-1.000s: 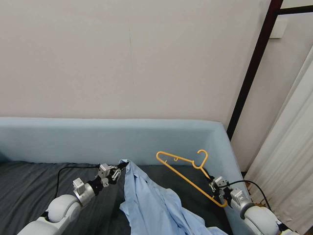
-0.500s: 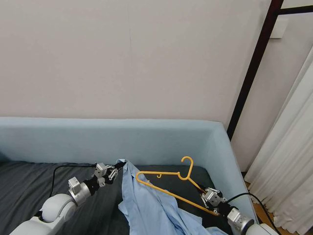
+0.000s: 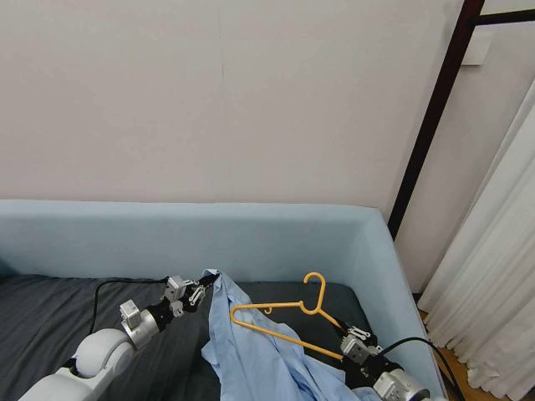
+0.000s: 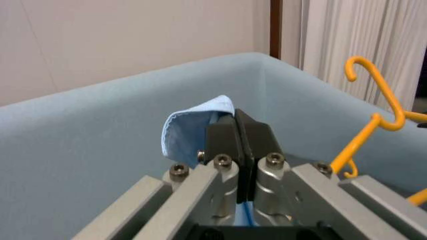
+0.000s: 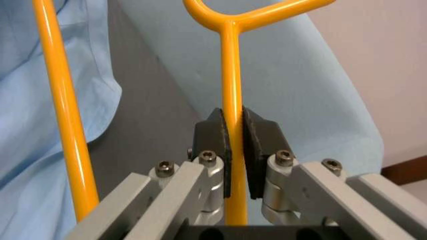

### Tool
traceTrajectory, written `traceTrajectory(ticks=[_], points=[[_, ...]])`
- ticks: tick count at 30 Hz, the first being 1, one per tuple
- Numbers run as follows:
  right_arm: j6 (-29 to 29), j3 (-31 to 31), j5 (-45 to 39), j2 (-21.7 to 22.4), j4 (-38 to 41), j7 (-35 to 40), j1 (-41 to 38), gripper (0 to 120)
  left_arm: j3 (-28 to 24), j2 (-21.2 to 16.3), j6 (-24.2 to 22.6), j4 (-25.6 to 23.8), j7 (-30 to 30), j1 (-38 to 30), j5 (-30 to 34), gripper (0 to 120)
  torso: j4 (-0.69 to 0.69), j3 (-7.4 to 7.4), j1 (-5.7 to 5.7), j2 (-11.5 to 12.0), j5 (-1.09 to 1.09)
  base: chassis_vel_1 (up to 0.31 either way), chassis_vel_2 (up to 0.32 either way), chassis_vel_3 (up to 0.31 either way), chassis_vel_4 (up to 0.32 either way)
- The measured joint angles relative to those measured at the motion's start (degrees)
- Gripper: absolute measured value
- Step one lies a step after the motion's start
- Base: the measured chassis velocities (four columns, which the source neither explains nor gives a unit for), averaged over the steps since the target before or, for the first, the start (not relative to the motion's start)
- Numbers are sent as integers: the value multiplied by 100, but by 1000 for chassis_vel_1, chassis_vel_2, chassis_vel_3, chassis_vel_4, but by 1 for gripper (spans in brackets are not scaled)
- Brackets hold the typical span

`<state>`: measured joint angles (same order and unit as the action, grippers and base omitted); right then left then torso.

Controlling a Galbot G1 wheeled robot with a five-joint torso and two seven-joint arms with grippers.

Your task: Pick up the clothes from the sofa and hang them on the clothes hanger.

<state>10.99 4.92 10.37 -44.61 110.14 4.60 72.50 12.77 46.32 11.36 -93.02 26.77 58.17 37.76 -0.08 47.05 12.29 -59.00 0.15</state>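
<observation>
Over the sofa (image 3: 251, 238), left gripper (image 3: 202, 293) jaws pinch the shirt (image 3: 251, 351), right gripper (image 5: 230, 129) jaws clamp the hanger (image 5: 229, 65).

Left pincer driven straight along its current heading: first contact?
Past the fold of blue shirt it grips, the left pincer points at the sofa backrest, which looks like first contact. The yellow hanger sits off to one side of that line, though depth is unclear.

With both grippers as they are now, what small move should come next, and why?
Probably ease the free end of the hanger toward the shirt edge that the left gripper holds raised, jaws shut. The right gripper clamps the hanger; its tip overlaps the shirt in the head view.
</observation>
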Motion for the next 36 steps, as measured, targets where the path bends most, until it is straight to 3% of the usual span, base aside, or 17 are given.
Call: traceTrajectory(ticks=[16, 25, 36], points=[[216, -533, -87, -73, 150, 157, -285, 5, -554, 406, -76, -97, -92, -215, 29, 0, 0, 0, 0, 0, 1, 0, 0, 0, 0], [312, -829, -57, -81, -240, 253, -675, 5, -969, 793, -76, -284, -102, -212, -119, 0, -1, 0, 1, 0, 1, 0, 0, 0, 0], [497, -1237, -135, -218, -795, 449, -1290, 5, -1151, 895, -138, -753, -230, 12, -291, 0, 0, 0, 1, 0, 1, 0, 0, 0, 0]])
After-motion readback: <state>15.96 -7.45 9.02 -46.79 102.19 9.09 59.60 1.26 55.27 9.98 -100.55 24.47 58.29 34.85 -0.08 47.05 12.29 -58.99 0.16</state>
